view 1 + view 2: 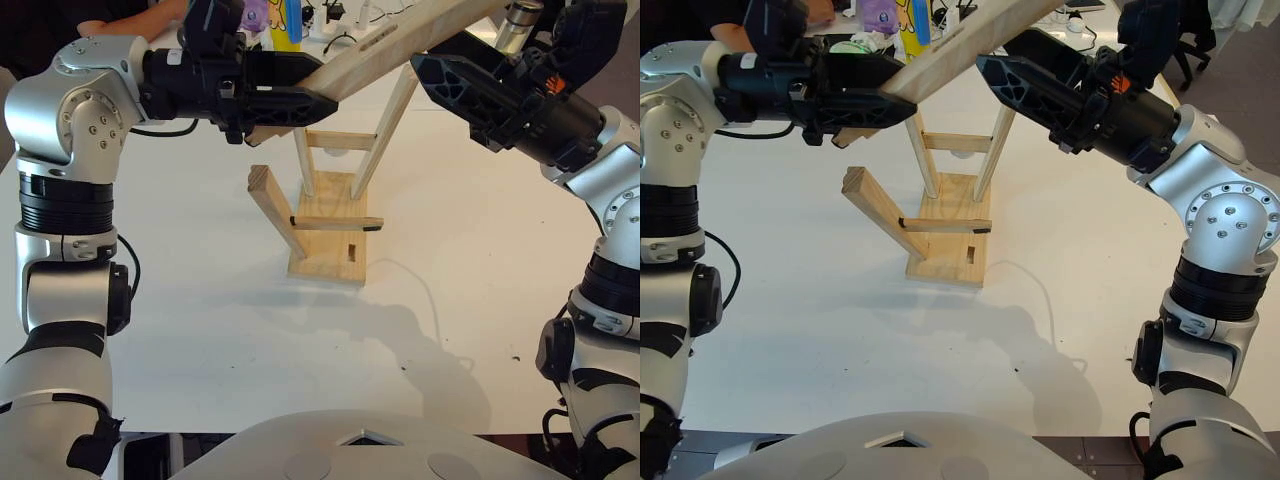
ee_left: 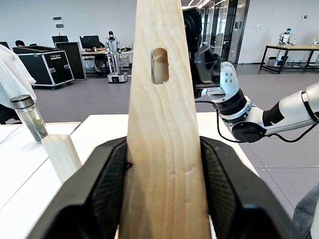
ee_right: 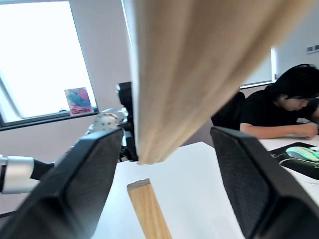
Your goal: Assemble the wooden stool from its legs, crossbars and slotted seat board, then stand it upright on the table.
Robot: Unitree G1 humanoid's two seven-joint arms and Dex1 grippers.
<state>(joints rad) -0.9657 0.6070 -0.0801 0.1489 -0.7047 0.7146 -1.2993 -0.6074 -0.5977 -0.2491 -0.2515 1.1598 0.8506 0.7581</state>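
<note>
While your left end effector (image 1: 310,95) grips the slotted plank (image 1: 400,50) | right end effector (image 1: 1008,55) open, straddling it | half-built stool (image 1: 328,255) on counter (image 1: 200,330)

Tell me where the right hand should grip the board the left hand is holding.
Likely the board's free upper stretch beyond the slot, coming from the robot's right and closing across the narrow edges as the left hand does; the right hand sits open astride that part.
</note>
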